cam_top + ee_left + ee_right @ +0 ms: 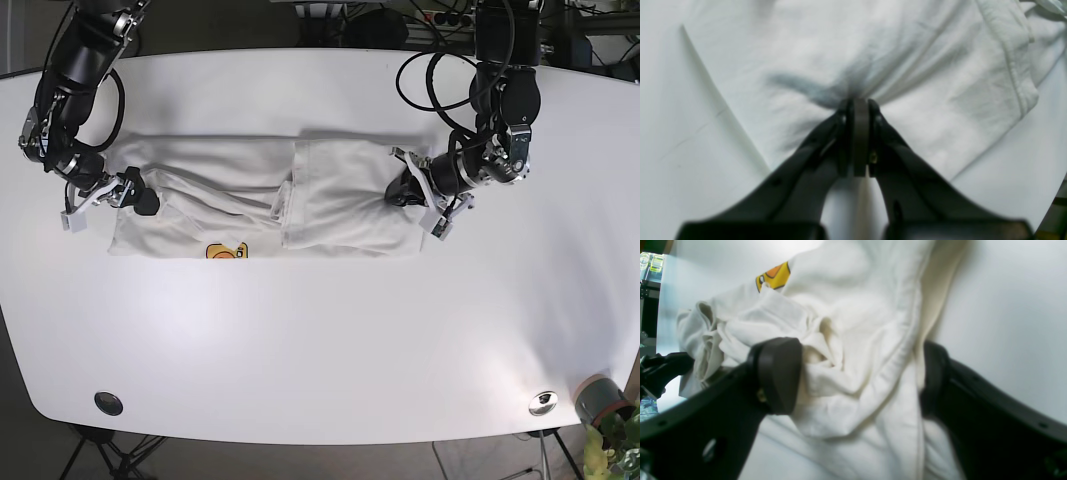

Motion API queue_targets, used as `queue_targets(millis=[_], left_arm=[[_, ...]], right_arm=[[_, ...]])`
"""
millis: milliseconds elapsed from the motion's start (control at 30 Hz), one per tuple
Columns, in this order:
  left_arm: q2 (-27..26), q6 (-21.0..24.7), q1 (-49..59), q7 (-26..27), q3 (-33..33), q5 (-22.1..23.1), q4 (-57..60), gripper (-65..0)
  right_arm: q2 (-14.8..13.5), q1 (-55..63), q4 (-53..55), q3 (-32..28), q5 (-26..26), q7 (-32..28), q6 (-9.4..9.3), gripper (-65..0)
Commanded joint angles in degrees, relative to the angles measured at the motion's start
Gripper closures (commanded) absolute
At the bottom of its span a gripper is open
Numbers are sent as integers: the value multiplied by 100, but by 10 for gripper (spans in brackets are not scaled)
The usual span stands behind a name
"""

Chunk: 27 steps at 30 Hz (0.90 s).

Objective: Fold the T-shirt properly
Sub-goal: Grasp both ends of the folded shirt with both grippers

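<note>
The white T-shirt lies spread sideways across the white table, with a folded panel on its right half and a yellow print near its front edge. My left gripper is at the shirt's right edge. In the left wrist view it is shut, pinching a tuck of the fabric. My right gripper is at the shirt's left end. In the right wrist view it is open, with its jaws on either side of bunched fabric below the yellow print.
The white table stretches wide in front of the shirt. Two round metal discs sit near its front edge. A potted plant stands off the front right corner. Cables hang behind the table.
</note>
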State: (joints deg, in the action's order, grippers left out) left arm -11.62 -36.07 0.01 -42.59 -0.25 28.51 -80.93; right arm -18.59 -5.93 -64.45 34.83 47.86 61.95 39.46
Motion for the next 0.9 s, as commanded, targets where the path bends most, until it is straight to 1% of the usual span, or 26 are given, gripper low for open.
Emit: queue_targets(millis=[0,200,400,467,567,633,733,767,833,867], left_arm=[[-30,-54,-93,87,-23,98,-70,0],[-30,-54,-111,87,-23,89,-70,0],[-30,-54,-111,87,-23,89,-70,0],[-30,-54,-111,87,-23,89,-70,0],[-30,-54,-111,87,-23,89,-70,0],[-30,-54,-111,87,-23,89,-70,0],[-30,-54,-93,87,-23,89,-70,0],[-30,-54,-93,87,-23,89,-70,0],[-30,-54,-85,87,-23,89,-70,0],[-38,-54,-85,87,-23,89,-61,0]], right_arm=[[-97,-97,-74,12,72,-20,54,-487],[8,-97,-101,-6,54,148,54,-487],[8,-97,-101,-419,72,139,54,-482],[17,-97,-101,-428,72,130,54,-482],[123,-97,-92,-419,36,86,54,-480],[123,-97,-92,-419,36,-20,54,-474],[123,-97,-83,-419,28,-125,54,-385],[123,-97,-83,-419,28,-143,54,-314],[123,-97,-83,-419,28,-151,54,-209],[123,-97,-83,-419,28,-151,54,-122]])
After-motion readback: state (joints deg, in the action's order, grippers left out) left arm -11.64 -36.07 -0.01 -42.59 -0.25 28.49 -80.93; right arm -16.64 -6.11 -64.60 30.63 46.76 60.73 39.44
